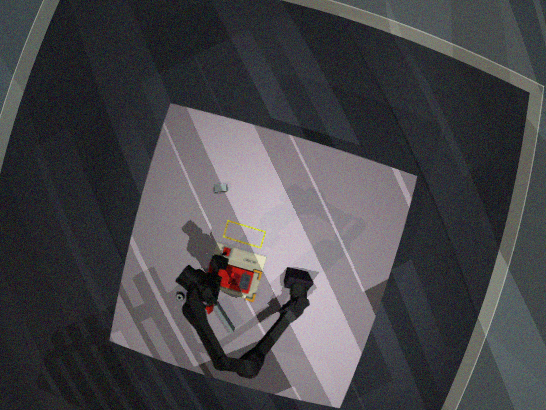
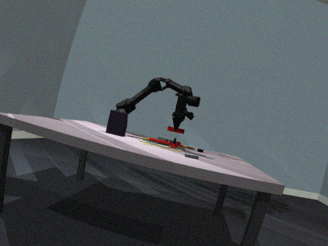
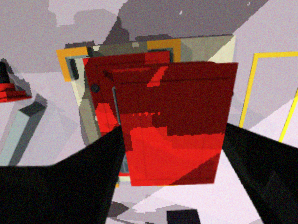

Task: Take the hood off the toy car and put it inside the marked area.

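- Hood (image 2: 180,131) (image 3: 177,135) of the toy car, red and flat, up in the air above the car and the table (image 1: 345,165) (image 2: 75,136), outside the marked area.
- Claw (image 1: 218,265) (image 2: 176,129) (image 3: 170,127) pinching the hood, one dark finger at each side edge in the wrist view.
- Toy car (image 1: 237,281) (image 2: 160,141) (image 3: 104,117), red, directly under the raised hood, on a cream board (image 1: 250,257) (image 3: 215,49) with orange corner brackets (image 1: 258,276) (image 3: 170,45).
- Marked area (image 1: 246,226) (image 2: 160,147) (image 3: 249,90), outlined in yellow, just beside the board; hood yet to be set down there.
- Small grey block (image 1: 220,188) (image 2: 191,156) on the table, apart from the yellow outline.
- Long grey bar (image 1: 223,318) (image 3: 22,127) near the board, on the side away from the outline.
- Small red piece (image 1: 209,309) (image 3: 12,93) beside one end of the bar, partly hidden from above by the arm.
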`<action>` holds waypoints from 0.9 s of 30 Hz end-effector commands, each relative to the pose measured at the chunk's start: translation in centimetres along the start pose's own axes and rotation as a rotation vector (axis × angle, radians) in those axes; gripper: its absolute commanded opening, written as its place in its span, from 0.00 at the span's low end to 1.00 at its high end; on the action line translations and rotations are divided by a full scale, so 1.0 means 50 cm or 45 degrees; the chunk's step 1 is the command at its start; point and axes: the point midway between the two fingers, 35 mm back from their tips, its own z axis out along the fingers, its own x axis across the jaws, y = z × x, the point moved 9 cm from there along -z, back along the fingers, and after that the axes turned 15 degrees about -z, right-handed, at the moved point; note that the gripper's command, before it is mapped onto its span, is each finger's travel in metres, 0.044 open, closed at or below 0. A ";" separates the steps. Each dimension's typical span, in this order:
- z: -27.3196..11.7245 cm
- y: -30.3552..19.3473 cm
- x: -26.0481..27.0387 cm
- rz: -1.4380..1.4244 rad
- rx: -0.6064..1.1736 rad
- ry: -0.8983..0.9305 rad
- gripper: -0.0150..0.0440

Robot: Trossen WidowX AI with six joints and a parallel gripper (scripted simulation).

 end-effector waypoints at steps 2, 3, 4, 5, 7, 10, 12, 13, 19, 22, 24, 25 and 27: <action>-0.006 -0.017 -0.057 -0.001 0.001 -0.017 0.25; -0.007 -0.021 -0.067 -0.001 0.001 -0.019 0.25; -0.007 -0.025 -0.078 -0.002 0.002 -0.021 0.25; -0.008 -0.030 -0.088 -0.003 0.003 -0.022 0.25; -0.010 -0.039 -0.108 -0.005 0.005 -0.025 0.25; -0.011 -0.053 -0.138 -0.008 0.008 -0.028 0.25; -0.012 -0.064 -0.158 -0.010 0.010 -0.028 0.25; -0.013 -0.069 -0.167 -0.011 0.011 -0.029 0.25; -0.014 -0.105 -0.223 -0.018 0.016 -0.026 0.25; -0.014 -0.125 -0.250 -0.023 0.019 -0.023 0.25; -0.013 -0.138 -0.268 -0.026 0.020 -0.020 0.25; -0.013 -0.145 -0.276 -0.028 0.021 -0.018 0.25; -0.012 -0.160 -0.293 -0.031 0.022 -0.014 0.25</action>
